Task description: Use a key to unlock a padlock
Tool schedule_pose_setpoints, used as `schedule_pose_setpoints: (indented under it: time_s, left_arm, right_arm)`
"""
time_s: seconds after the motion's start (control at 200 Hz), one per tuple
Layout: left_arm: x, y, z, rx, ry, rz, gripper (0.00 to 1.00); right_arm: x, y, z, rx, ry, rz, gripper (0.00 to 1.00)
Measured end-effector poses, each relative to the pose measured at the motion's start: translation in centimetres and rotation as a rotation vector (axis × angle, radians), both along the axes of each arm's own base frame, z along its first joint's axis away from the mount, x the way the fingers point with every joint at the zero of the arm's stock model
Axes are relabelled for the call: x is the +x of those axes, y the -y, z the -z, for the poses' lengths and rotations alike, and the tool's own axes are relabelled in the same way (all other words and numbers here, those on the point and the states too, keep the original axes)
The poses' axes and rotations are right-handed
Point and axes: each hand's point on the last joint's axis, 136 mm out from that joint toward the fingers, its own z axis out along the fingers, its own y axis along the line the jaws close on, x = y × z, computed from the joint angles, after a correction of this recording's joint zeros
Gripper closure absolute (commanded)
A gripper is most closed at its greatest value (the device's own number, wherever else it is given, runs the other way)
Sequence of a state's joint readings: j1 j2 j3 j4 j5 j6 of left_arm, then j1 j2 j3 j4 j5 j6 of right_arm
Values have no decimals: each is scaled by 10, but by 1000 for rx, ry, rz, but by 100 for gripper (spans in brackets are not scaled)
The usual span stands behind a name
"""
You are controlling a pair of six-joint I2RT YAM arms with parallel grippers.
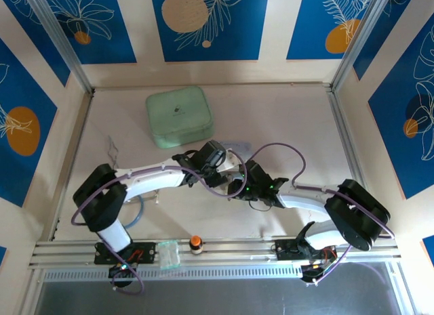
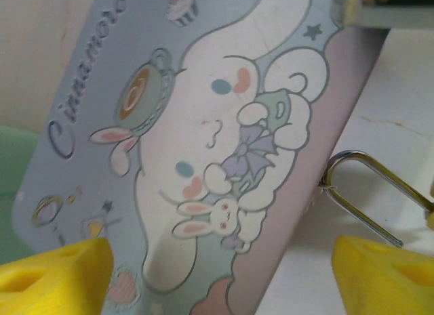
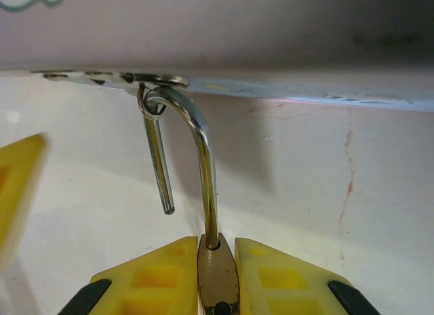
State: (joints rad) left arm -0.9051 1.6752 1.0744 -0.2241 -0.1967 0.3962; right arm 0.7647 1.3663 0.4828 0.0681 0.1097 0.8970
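"Cinnamoro…" on pastel tin (image 2: 203,125)

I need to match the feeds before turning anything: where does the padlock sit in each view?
Top external: too small to make out, likely where the left pincer and right pincer meet, mid-table.
Left wrist: the padlock at right, its shackle beside the cartoon tin.
Right wrist: bottom centre, brass body clamped in the right pincer, shackle hooked through the tin's loop.
Shared landmark: the cartoon tin.

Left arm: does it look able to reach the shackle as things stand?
Probably yes. The left end effector is open, and the shackle lies bare ahead of it, beside the tin. The right end effector, shut on the padlock, may crowd it.
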Motion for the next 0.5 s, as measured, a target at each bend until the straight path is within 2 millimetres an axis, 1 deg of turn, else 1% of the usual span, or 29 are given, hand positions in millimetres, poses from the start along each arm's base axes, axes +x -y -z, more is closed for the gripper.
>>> schedule_pose_setpoints:
  time_s: [0.035,0.05,0.09,0.1,0.12,0.14,0.16,0.195,0.21,0.285,0.305,0.33,0.345,0.355,0.5]
  left_arm:
    - [0,1,4,11,-6,11,22]
    - [0,1,6,17,-6,17,26]
    - [0,1,10,28,-15,23,29]
    - [0,1,11,34,-15,26,32]
    - [1,1,12,40,-14,25,34]
    - [2,1,12,49,-5,31,36]
    - [4,2,11,46,-6,25,41]
    - [6,4,10,48,-6,23,43]
    - [8,4,10,53,0,27,47]
    - [10,7,10,51,-1,23,49]
    - [11,7,10,49,2,23,55]
    - [10,8,10,47,1,20,57]
    - [10,8,10,50,2,24,62]
    - [10,8,10,46,1,19,63]
    - [8,13,8,38,12,20,64]
  right_arm:
    - [0,0,-1,14,1,-1,82]
    - [0,0,-1,19,1,-1,82]
    - [0,1,-2,35,1,-2,82]
    - [0,1,-2,39,3,-2,82]
    - [1,1,-2,46,2,-3,82]
    - [1,1,-3,54,3,-6,82]
    - [1,1,-3,59,5,-6,82]
    - [2,2,-3,71,7,-4,83]
    - [2,2,-4,76,6,-4,83]
    - [5,5,-5,98,11,5,83]
    - [6,5,-5,102,12,7,83]
    - [6,6,-6,108,11,7,84]
    - [7,6,-6,110,12,8,84]
    - [7,6,-6,112,13,7,85]
    - [11,9,-7,122,12,16,85]
